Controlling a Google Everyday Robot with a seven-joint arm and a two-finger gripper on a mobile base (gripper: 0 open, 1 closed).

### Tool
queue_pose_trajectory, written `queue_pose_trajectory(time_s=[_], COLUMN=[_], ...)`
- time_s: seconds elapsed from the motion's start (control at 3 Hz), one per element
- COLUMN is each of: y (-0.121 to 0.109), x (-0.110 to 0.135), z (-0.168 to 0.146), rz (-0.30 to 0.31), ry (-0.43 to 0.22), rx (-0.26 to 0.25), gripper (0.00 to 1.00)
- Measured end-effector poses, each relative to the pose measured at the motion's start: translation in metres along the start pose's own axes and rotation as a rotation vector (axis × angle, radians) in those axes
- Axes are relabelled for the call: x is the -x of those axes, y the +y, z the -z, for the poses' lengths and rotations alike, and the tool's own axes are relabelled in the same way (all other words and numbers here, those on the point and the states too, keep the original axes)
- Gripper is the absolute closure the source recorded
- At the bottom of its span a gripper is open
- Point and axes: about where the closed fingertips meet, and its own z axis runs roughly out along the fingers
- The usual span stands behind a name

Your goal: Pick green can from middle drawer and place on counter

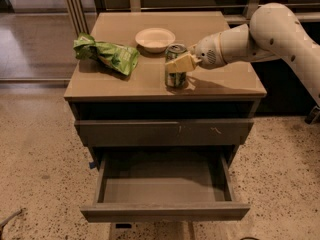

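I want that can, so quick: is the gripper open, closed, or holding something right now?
Gripper: around the green can, which stands upright on the counter; it is opening, no longer clamped on the can.
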Motion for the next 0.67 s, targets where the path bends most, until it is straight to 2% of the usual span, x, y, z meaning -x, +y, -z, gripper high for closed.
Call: queue_pose_trajectory(time_s=[0.33, 0.67], y=[0.0000, 0.0000], x=[0.0000, 0.0000], z=[0.0000, -0.0001], rz=[0.000, 0.000], ry=[0.000, 0.000], rx=[0.000, 0.000], gripper=[0.22, 0.00])
